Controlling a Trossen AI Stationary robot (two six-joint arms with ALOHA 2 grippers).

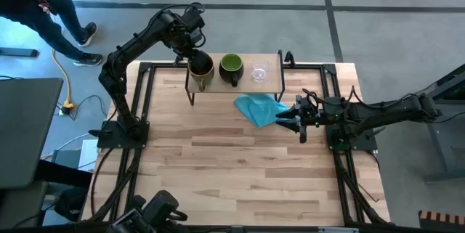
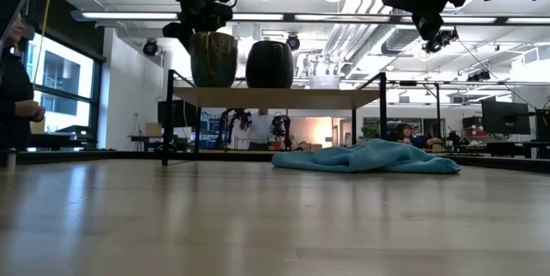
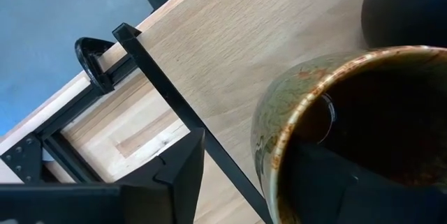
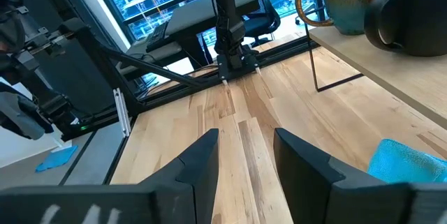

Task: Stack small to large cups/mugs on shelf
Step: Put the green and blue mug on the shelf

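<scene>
tan-brown mug (image 1: 200, 68), dark mug (image 1: 230, 67), no legible writing

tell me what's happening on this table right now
The left claw sits at the rim of the tan-brown handled mug, one finger inside it, on the low light-wood shelf. Next along the shelf stand the dark mug with green inside and the small clear glass cup. The right claw waits open beside a crumpled blue cloth.
</scene>
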